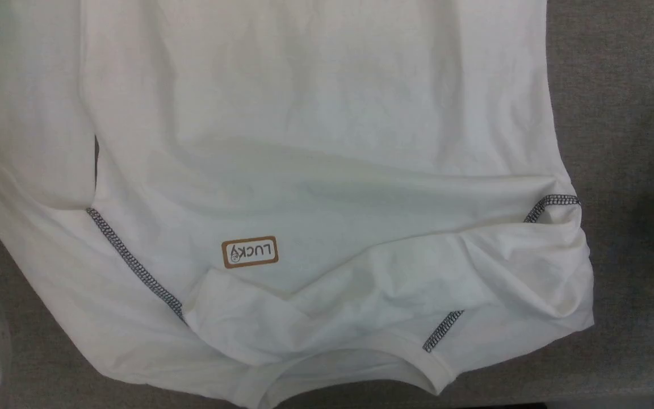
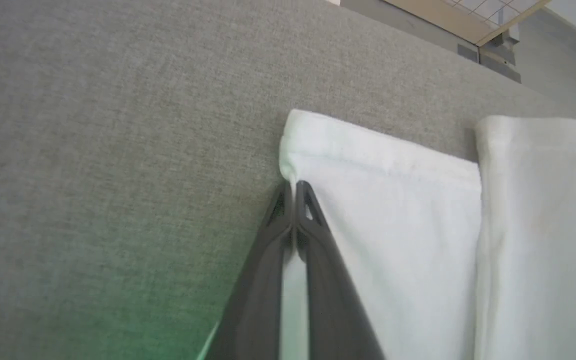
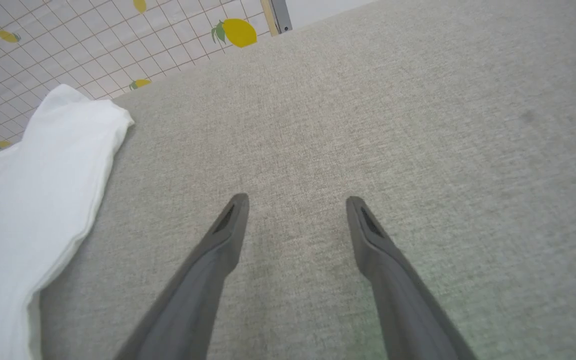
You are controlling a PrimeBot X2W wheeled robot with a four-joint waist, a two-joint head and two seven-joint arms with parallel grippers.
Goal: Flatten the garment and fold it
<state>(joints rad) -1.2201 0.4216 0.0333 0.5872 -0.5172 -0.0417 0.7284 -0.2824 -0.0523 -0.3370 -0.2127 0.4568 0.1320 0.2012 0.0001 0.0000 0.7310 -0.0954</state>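
The shirt is lying spread over the grey cloth-covered bench. Its neckline is sitting at the near edge and its body is running toward the far side, so the tan-bordered chest patch is reading upside down. A flap of cloth, probably a sleeve, is lying doubled across the near chest, rumpling the area between the dark zigzag seams. The left claw is pinching a hemmed corner of the white cloth with its fingers pressed together; whether that corner is a cuff or the bottom hem I cannot tell. The right claw is hovering over bare bench with its fingers wide apart, holding nothing, and the shirt's edge is lying off to one side of it. The cloth is looking light, soft and limp, so it will likely sag and crease from any single grip and may drag on the rough bench cover. The stitched hems, cuffs and seams are probably offering the firmest hold, ideally with two corners taken together.
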